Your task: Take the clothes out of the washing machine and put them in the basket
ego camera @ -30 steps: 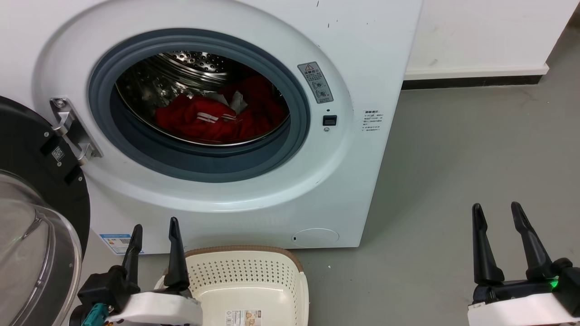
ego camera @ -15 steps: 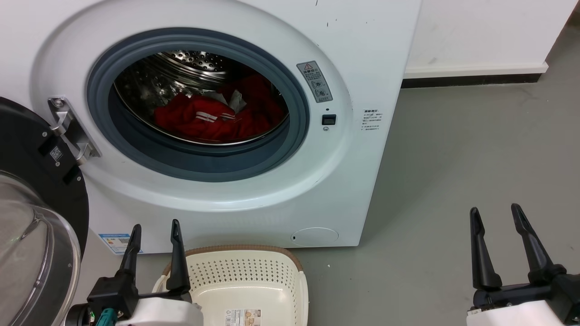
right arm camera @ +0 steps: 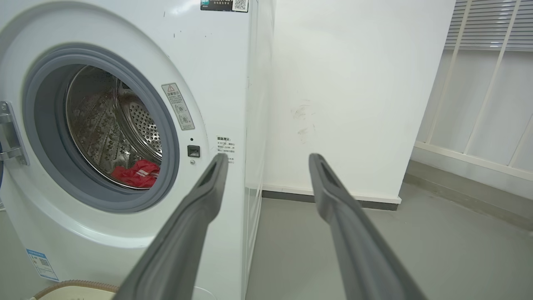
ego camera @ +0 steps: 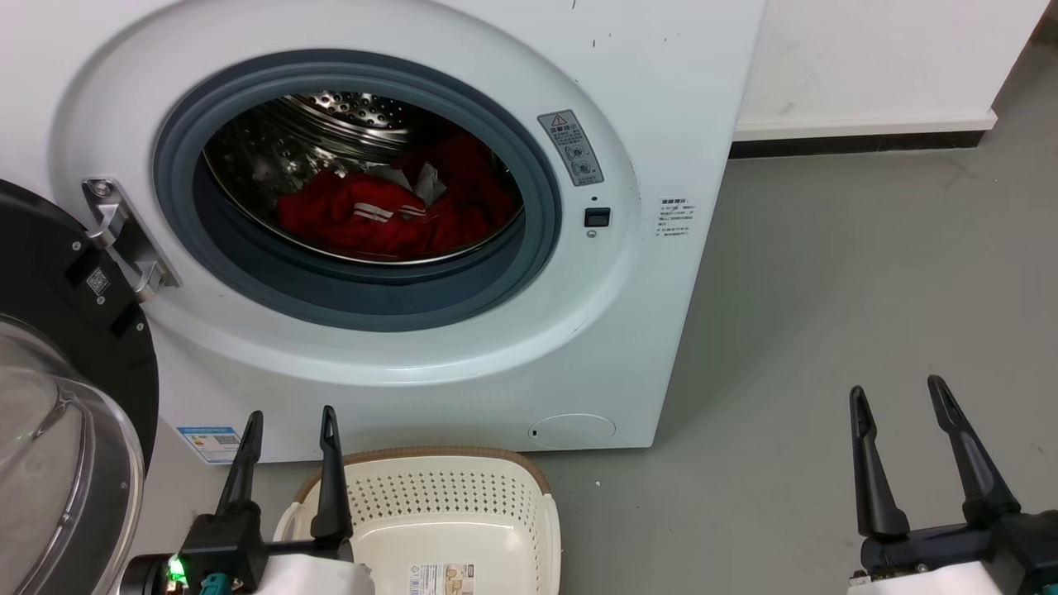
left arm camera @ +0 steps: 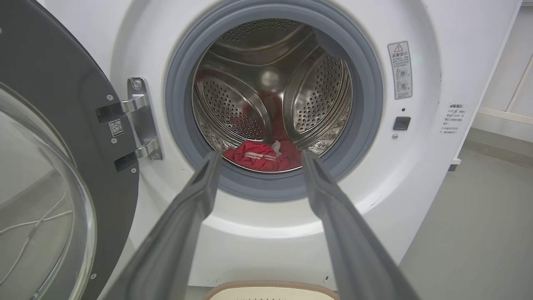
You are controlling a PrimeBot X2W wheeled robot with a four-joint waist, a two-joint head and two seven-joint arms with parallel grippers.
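The left gripper (ego camera: 290, 416), its long dark fingers spread wide and empty, points at the round mouth of the large white front-loading washing machine (ego camera: 645, 99), just beside the small cream perforated plastic basket (ego camera: 446, 454); the right gripper (ego camera: 898, 388), likewise wide open and empty, is well to its right; beyond, the bright red white-striped clothes (ego camera: 364, 219) lie heaped crosswise in the steel drum (ego camera: 347, 111).

Ahead of the left gripper (ego camera: 291, 413), the mouth of the washing machine (ego camera: 661, 99) is left unblocked; the door (ego camera: 58, 463) is swung aside to that gripper's left. The basket (ego camera: 450, 459) is set low, just to its right. Bare floor (ego camera: 868, 273) is seen ahead of the right gripper (ego camera: 895, 385).
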